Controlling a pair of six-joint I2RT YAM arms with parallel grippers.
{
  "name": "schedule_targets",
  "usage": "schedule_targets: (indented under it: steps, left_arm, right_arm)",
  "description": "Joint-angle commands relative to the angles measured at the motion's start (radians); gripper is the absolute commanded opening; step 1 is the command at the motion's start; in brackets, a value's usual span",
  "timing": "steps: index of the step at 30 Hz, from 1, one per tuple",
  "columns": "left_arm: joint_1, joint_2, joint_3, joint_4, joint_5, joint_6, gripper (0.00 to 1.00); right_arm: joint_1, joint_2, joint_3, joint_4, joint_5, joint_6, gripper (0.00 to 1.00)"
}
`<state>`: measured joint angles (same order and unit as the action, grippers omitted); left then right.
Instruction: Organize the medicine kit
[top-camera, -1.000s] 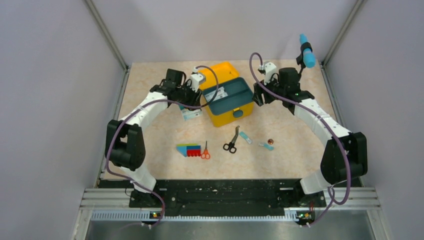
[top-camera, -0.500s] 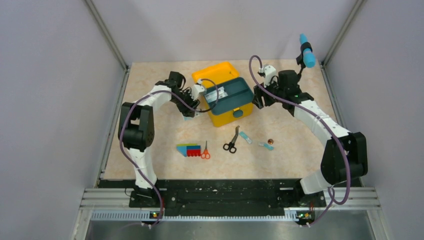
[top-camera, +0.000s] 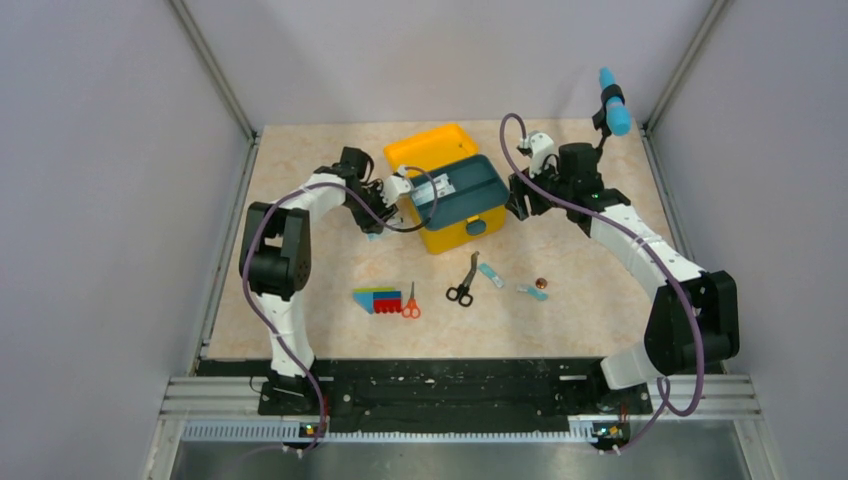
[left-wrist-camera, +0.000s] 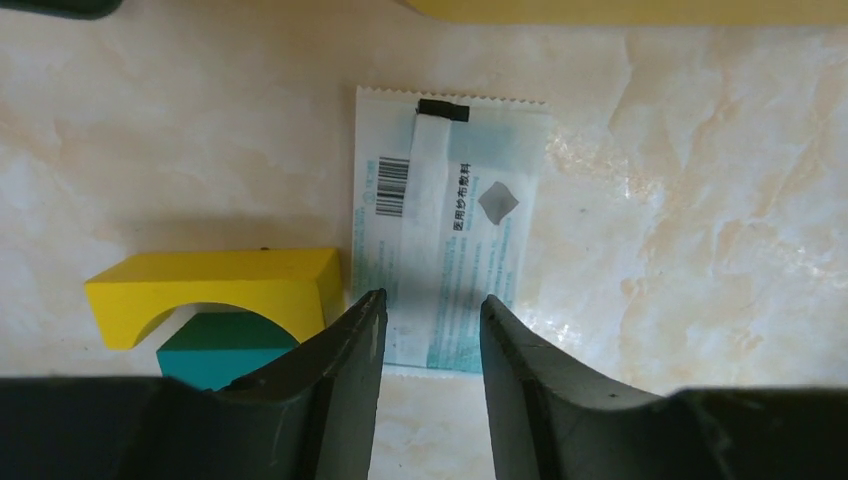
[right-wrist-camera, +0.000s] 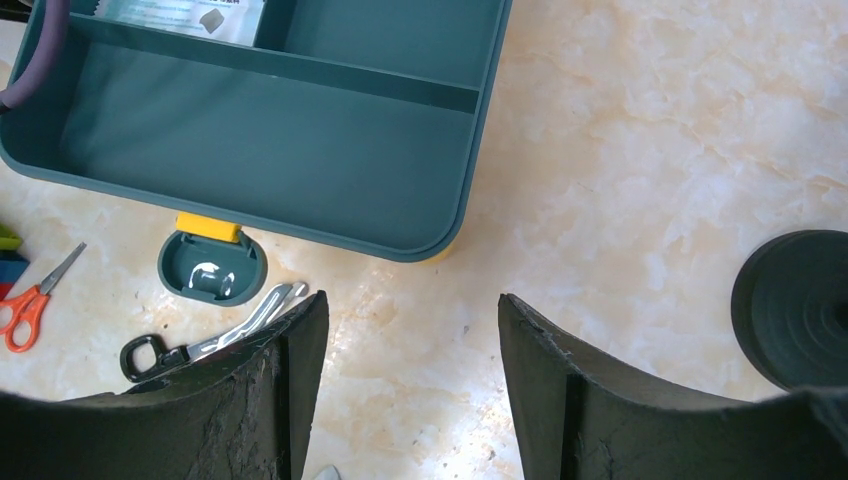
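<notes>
While the medicine kit (top-camera: 447, 238), a yellow hard-plastic box with rounded corners, stands open at the far middle of the worktop (top-camera: 600, 310), its lid (top-camera: 430, 148) tipped back, we find a smooth dark teal tray (right-wrist-camera: 260, 150) resting on its top, ribbed into one long compartment and smaller ones behind; one printed packet (right-wrist-camera: 185, 12) lies in a small compartment; the teal latch (right-wrist-camera: 210, 268) hangs open at the front wall. Our left hand (left-wrist-camera: 432, 298) is low at the kit's left side, its dark fingers (left-wrist-camera: 350, 350) parted by a narrow gap above the near edge of one flat white sachet (left-wrist-camera: 445, 210) with a crimped top edge; they pinch nothing; a yellow arch block (left-wrist-camera: 215, 285) over a teal piece (left-wrist-camera: 215, 355) sits just beside the sachet. Our right hand (right-wrist-camera: 412, 297) hangs spread wide off the kit's right front corner, over bare marbled surface. Nearer us lie two pairs of scissors, one orange-handled (top-camera: 410, 305) and one black-handled (top-camera: 462, 285); one striped toy block (top-camera: 377, 300); two small packets (top-camera: 490, 275) and one small brown round piece (top-camera: 541, 283); the worktop's right side is open.
</notes>
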<state>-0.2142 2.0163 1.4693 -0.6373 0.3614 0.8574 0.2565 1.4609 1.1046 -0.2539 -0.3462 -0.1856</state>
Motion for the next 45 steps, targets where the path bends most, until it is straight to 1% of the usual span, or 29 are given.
schedule_targets:
  steps: [1, 7, 10, 13, 15, 17, 18, 23, 26, 27, 28, 29, 30, 31, 32, 35, 38, 40, 42, 43, 45]
  left_arm:
    - [-0.002, 0.015, -0.043, 0.041, -0.049, 0.050, 0.44]
    - [-0.007, 0.034, -0.032, -0.002, -0.047, 0.054, 0.36]
    - [-0.007, 0.056, 0.004, -0.083, -0.032, 0.059, 0.32]
    - [-0.005, 0.064, 0.014, -0.183, -0.006, 0.069, 0.22]
    - [-0.003, 0.040, -0.018, -0.201, 0.013, 0.067, 0.14]
    - [0.003, 0.010, -0.056, -0.206, 0.037, 0.057, 0.02]
    - [0.007, -0.009, -0.073, -0.209, 0.050, 0.046, 0.00]
    - [0.036, -0.123, -0.165, -0.174, 0.114, -0.053, 0.00]
    - [0.047, -0.207, -0.243, -0.124, 0.123, -0.097, 0.00]
    - [0.050, -0.240, -0.274, -0.086, 0.121, -0.122, 0.03]
    - [0.052, -0.282, -0.309, -0.028, 0.117, -0.151, 0.09]
    - [0.053, -0.340, -0.342, 0.026, 0.111, -0.189, 0.21]
    - [0.053, -0.376, -0.371, 0.083, 0.108, -0.215, 0.28]
    - [0.053, -0.408, -0.391, 0.130, 0.103, -0.240, 0.33]
    - [0.053, -0.428, -0.403, 0.170, 0.094, -0.270, 0.35]
    - [0.053, -0.458, -0.403, 0.216, 0.078, -0.359, 0.38]
    - [0.053, -0.483, -0.446, 0.288, 0.083, -0.434, 0.40]
    - [0.053, -0.500, -0.485, 0.353, 0.081, -0.485, 0.43]
    - [0.053, -0.520, -0.530, 0.447, 0.104, -0.535, 0.48]
    - [0.053, -0.520, -0.540, 0.484, 0.129, -0.564, 0.49]
    - [0.052, -0.491, -0.512, 0.512, 0.189, -0.647, 0.49]
  right_arm:
    - [-0.008, -0.033, 0.003, 0.028, -0.014, 0.003, 0.63]
    - [-0.008, -0.037, -0.004, 0.027, -0.017, 0.005, 0.63]
    - [-0.008, -0.040, -0.006, 0.025, -0.017, 0.003, 0.63]
    - [-0.008, -0.043, -0.007, 0.021, -0.017, 0.001, 0.63]
    - [-0.008, -0.047, -0.011, 0.020, -0.015, -0.003, 0.63]
    - [-0.008, -0.050, -0.014, 0.018, -0.011, -0.005, 0.63]
    - [-0.008, -0.052, -0.015, 0.018, -0.012, -0.005, 0.63]
    - [-0.009, -0.046, -0.013, 0.015, -0.016, -0.006, 0.63]
    - [-0.008, -0.037, -0.004, 0.015, -0.019, -0.005, 0.63]
    - [-0.008, -0.033, -0.003, 0.015, -0.020, -0.005, 0.63]
    - [-0.008, -0.029, 0.000, 0.015, -0.022, -0.004, 0.63]
    - [-0.009, -0.024, 0.002, 0.016, -0.025, -0.003, 0.63]
    - [-0.008, -0.019, 0.007, 0.015, -0.028, -0.002, 0.63]
    - [-0.008, -0.017, 0.010, 0.014, -0.031, -0.001, 0.63]
    - [-0.009, -0.011, 0.013, 0.014, -0.034, 0.000, 0.63]
    - [-0.008, -0.003, 0.018, 0.016, -0.037, -0.001, 0.63]
    - [-0.008, -0.001, 0.019, 0.018, -0.039, 0.000, 0.63]
    - [-0.009, -0.001, 0.019, 0.016, -0.038, -0.001, 0.63]
    - [-0.008, -0.006, 0.018, 0.016, -0.034, -0.004, 0.63]
    - [-0.008, -0.007, 0.016, 0.015, -0.030, -0.005, 0.63]
    - [-0.007, -0.008, 0.015, 0.009, -0.028, -0.006, 0.62]
